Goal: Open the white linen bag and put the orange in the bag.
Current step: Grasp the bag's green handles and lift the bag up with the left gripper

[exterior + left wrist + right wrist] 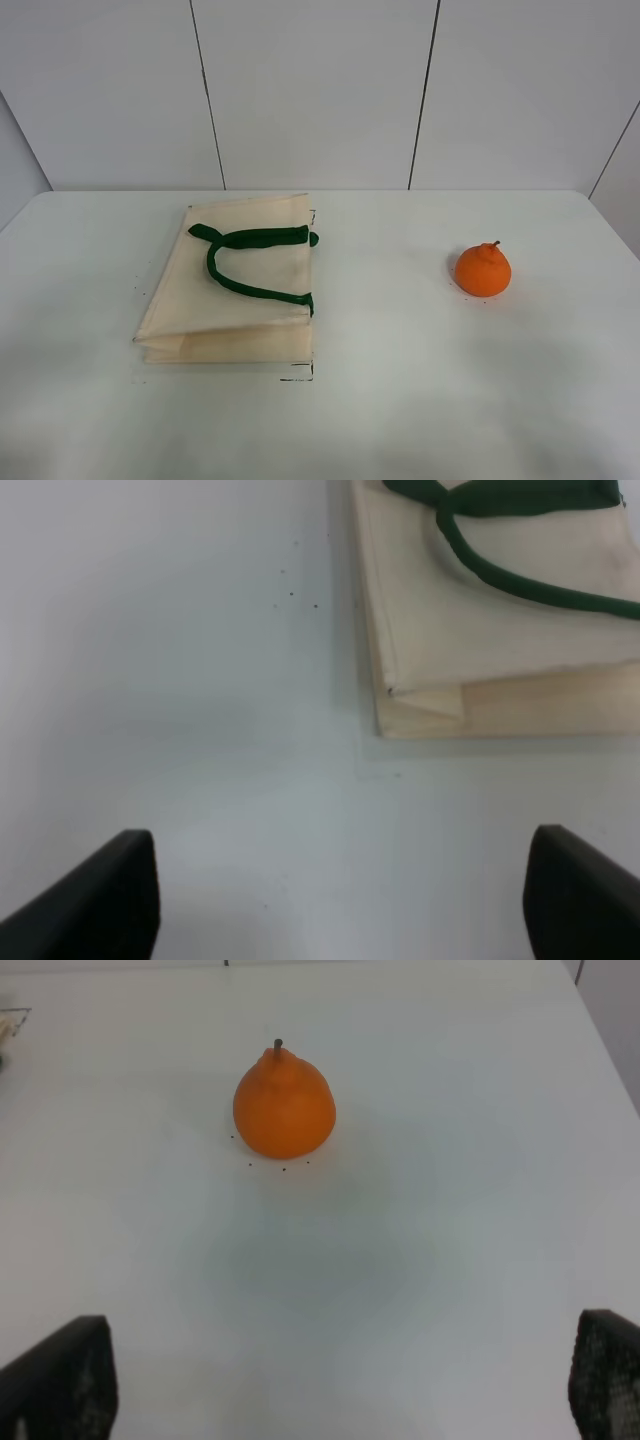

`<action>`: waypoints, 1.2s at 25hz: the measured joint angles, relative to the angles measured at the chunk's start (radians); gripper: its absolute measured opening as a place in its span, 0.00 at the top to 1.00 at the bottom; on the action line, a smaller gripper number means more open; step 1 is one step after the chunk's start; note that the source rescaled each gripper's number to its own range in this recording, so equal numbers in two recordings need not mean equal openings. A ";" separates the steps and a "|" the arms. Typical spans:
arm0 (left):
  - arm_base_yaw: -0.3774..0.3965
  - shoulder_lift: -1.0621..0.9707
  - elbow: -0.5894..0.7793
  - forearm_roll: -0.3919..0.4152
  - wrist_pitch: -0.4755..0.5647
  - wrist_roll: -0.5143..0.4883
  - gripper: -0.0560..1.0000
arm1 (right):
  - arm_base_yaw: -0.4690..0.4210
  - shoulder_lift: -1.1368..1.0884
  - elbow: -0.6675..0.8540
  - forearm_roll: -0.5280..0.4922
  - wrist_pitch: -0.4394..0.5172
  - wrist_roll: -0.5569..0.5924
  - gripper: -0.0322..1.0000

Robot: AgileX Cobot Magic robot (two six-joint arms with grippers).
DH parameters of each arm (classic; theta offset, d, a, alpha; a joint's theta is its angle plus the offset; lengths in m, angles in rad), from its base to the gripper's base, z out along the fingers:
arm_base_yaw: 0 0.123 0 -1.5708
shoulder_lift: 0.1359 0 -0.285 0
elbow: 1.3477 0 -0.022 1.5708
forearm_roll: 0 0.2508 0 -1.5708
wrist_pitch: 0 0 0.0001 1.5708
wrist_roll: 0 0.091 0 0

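Note:
The white linen bag (235, 290) lies flat and folded on the white table, left of centre, its two dark green handles (250, 262) lying on top. It also shows in the left wrist view (490, 630). The orange (482, 270) stands upright on the table at the right, stem up; it also shows in the right wrist view (284, 1106). Neither arm shows in the high view. My left gripper (340, 900) is open, its fingertips (100, 900) wide apart, short of the bag's corner. My right gripper (340, 1390) is open and empty, short of the orange.
The white table (400, 400) reaches a pale panelled wall at the back. Small black marks (300, 376) sit by the bag's corners and around the orange. The table's right edge (600, 1040) shows in the right wrist view.

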 joint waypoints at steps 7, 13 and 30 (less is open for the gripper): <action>0.000 0.500 -0.235 0.002 -0.014 0.000 0.01 | 0.000 0.000 0.000 0.000 0.000 0.000 0.00; 0.000 0.984 -0.494 0.009 -0.083 -0.004 0.01 | 0.000 0.000 0.000 0.000 0.000 0.000 0.00; -0.118 2.008 -1.173 -0.013 -0.027 -0.140 0.01 | 0.000 0.000 0.000 0.000 0.000 0.000 0.00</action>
